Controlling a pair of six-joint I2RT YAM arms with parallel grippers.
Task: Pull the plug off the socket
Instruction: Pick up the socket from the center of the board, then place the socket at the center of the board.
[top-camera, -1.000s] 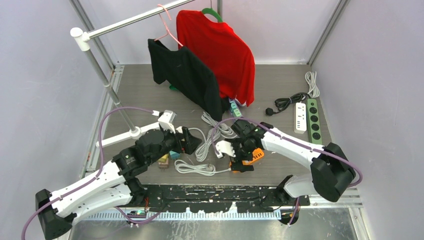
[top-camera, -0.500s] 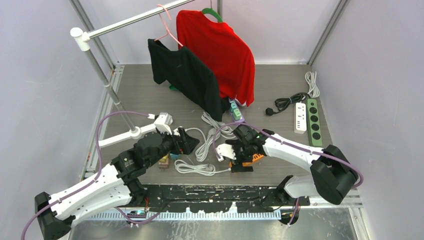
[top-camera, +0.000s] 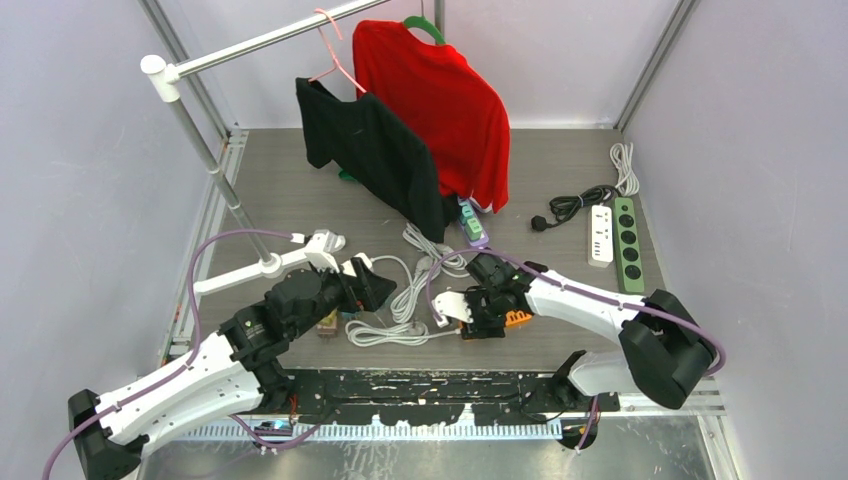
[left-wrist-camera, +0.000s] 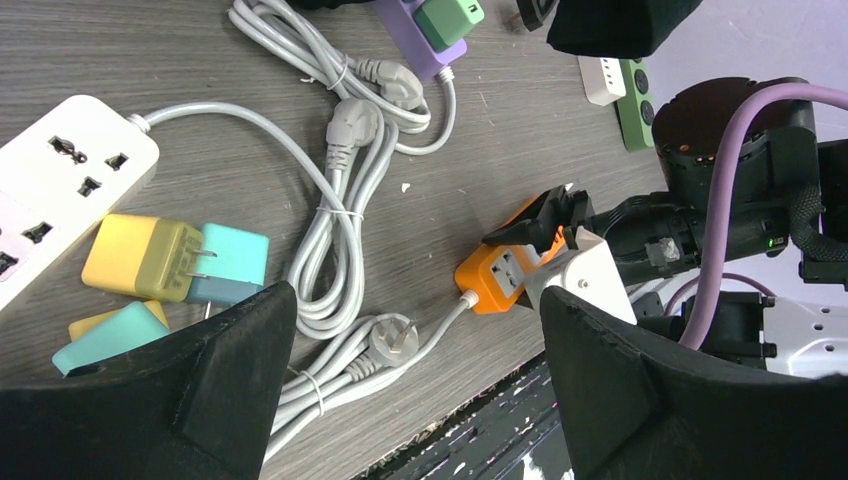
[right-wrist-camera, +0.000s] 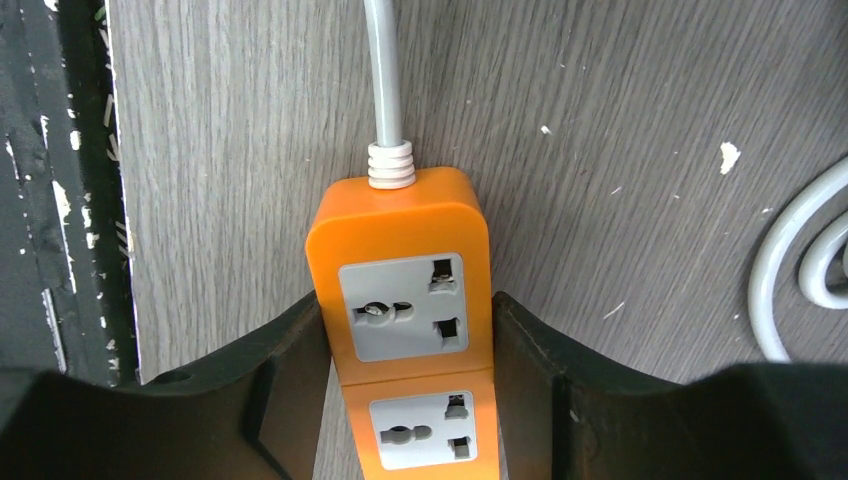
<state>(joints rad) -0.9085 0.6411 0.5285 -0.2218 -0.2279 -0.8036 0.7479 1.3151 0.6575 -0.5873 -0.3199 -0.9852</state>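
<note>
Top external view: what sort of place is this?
Probably a lab robot test cell, not a home: plain walls on a metal frame enclose the table, with a clothes rail and scattered props like the orange power strip.

L hand (left-wrist-camera: 415, 320) jaws wide apart, R hand (right-wrist-camera: 410, 340) clamped, both arms extended fwd

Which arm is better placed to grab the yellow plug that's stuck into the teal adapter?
Left. The left tool is open and hangs close by the yellow plug and teal adapter, while the right tool is clamped on the orange power strip farther off.
</note>
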